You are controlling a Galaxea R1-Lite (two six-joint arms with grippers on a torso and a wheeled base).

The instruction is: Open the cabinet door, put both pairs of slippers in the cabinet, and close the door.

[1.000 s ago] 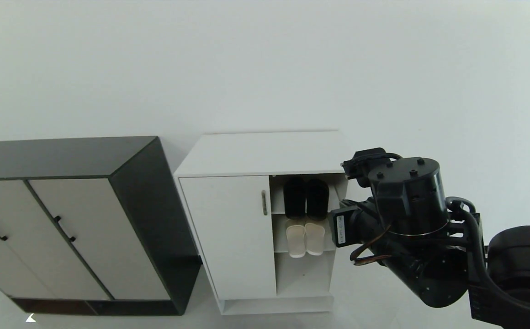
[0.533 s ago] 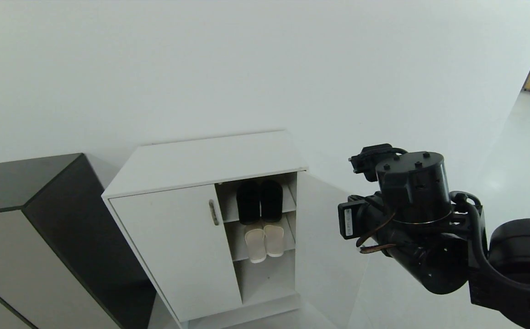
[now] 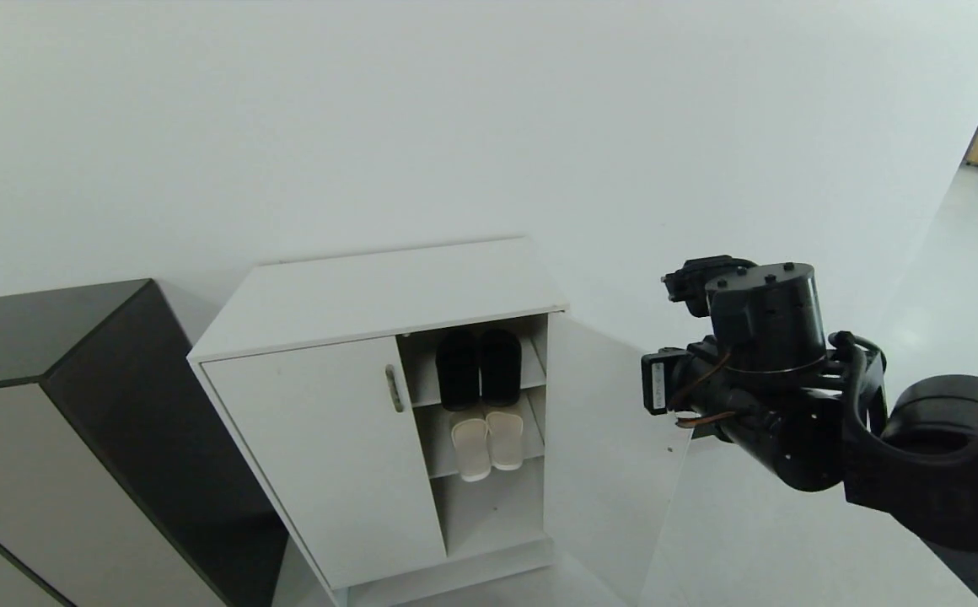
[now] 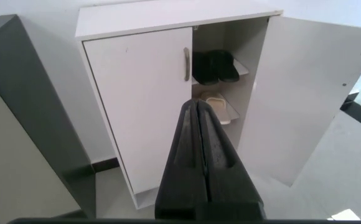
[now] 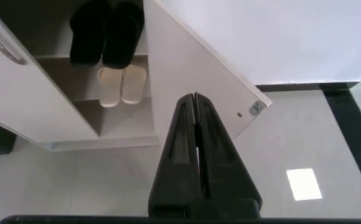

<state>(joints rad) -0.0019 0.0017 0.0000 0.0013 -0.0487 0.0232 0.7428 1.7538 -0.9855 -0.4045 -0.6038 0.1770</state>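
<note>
White-panelled, the cabinet (image 3: 388,291) is standing ahead of both grippers with its right-hand door (image 3: 611,455) hanging wide open. The door's free edge is lying just in front of the right gripper (image 5: 196,99), with the open interior farther beyond. The black slippers (image 3: 479,368) are resting on the top shelf (image 3: 534,377), the white slippers (image 3: 486,437) directly beneath them (so loading is looking finished). Both the right gripper and the left gripper (image 4: 197,106) are holding their fingers pressed together on nothing. Closing the door is, I am judging, the step in hand. The next move is calling for the right gripper to press on the panel near its free edge and sweep it shut.
</note>
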